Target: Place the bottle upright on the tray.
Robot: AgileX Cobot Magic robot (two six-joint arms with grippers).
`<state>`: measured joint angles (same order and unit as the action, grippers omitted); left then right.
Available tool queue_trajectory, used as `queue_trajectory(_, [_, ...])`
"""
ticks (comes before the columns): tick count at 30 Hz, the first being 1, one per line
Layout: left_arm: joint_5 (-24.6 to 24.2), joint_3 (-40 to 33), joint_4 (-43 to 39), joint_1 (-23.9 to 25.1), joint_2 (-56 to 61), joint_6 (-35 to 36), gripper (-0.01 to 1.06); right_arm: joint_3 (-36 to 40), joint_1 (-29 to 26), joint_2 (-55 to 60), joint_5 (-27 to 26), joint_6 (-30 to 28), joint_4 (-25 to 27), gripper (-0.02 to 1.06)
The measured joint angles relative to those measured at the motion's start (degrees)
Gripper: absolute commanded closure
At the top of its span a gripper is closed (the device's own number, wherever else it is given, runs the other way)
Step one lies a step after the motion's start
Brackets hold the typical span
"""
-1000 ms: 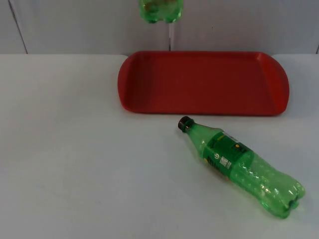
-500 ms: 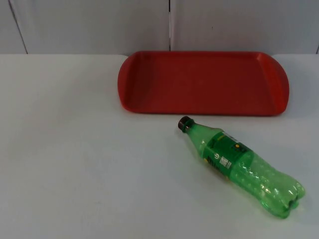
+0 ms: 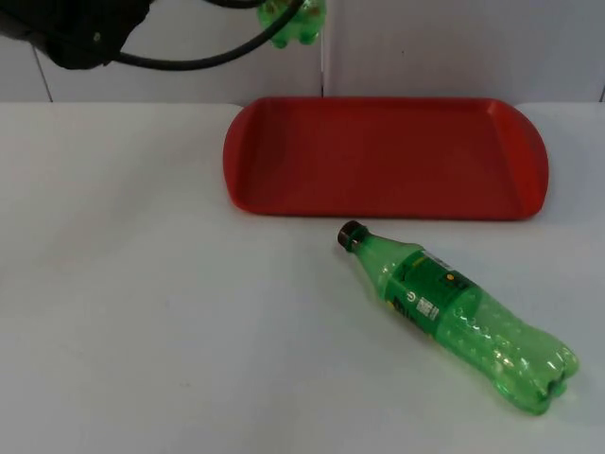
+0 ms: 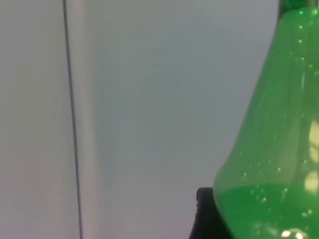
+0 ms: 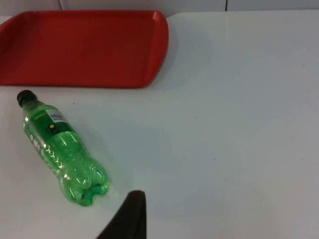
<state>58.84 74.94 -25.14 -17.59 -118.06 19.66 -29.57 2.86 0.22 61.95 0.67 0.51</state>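
Note:
A green bottle [image 3: 454, 312] with a black cap lies on its side on the white table, in front of the red tray [image 3: 378, 156], cap toward the tray. The right wrist view shows the lying bottle [image 5: 60, 152] and the tray [image 5: 84, 47]. A second green bottle [image 3: 293, 19] hangs in the air behind the tray's left end, near my left arm [image 3: 76, 33]. In the left wrist view this bottle [image 4: 274, 149] sits against a black fingertip [image 4: 203, 211], held by my left gripper [image 4: 239, 221]. My right gripper [image 5: 127, 219] hovers open, high above the table.
The grey partition wall [image 3: 454, 47] stands right behind the tray. White table top [image 3: 142, 303] stretches to the left of the lying bottle and the tray.
The held green bottle left the top edge half a second ago and is back now, slightly left. My left arm has come into the upper left. The lying bottle and tray have not moved.

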Motion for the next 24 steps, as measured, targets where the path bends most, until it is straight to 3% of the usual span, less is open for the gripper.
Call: queue_trajectory(24, [-0.2,21.1,-3.7,0.2,-22.6,0.5,1.05,0.0,0.0,0.0,0.0,0.0,0.0,0.0])
